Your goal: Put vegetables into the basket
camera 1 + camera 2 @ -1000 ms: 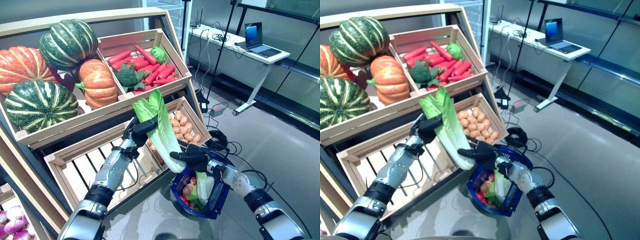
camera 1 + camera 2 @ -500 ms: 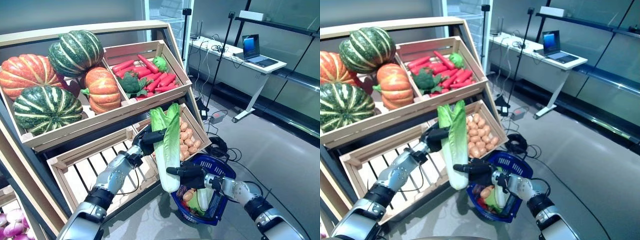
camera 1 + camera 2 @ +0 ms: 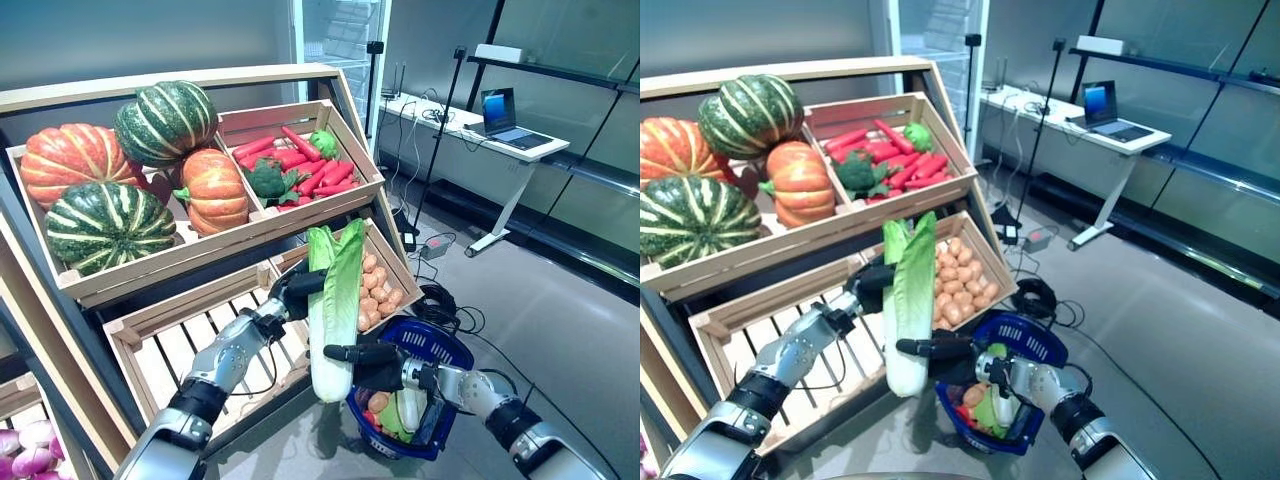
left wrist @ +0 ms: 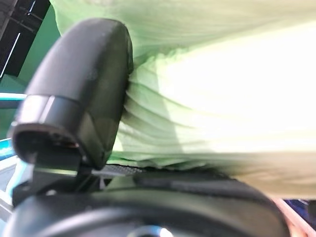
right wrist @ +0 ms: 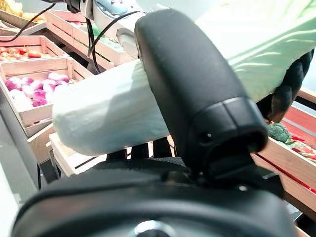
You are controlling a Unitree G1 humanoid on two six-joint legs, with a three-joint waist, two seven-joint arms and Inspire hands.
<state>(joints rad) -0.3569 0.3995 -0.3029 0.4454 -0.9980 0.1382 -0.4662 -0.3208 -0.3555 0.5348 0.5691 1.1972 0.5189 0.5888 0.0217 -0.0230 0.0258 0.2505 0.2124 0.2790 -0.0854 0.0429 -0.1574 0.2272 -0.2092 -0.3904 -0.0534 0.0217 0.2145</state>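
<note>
A long green and white cabbage (image 3: pixel 333 310) hangs upright in front of the lower crates. My left hand (image 3: pixel 298 290) is shut on its leafy upper half; in the left wrist view the thumb (image 4: pixel 79 108) presses into the leaves (image 4: pixel 222 89). My right hand (image 3: pixel 375 362) is still nearly open, closing on the white stem end, with the fingers across the stem (image 5: pixel 103 116). The blue basket (image 3: pixel 440 345) sits just right of the cabbage, under my right forearm. It holds a few vegetables (image 3: pixel 400 405).
The wooden stand's top shelf carries pumpkins (image 3: pixel 110 225) and a crate of carrots and broccoli (image 3: pixel 295 170). Below it stand an empty slatted crate (image 3: pixel 175 345) and a crate of potatoes (image 3: pixel 375 285). A desk with a laptop (image 3: pixel 497 110) is at the back right, with cables (image 3: pixel 440 295) on the floor.
The cabbage has swung from tilted to upright, its stem now left of the basket's rim. Both hands stayed on it. The camera has shifted too.
</note>
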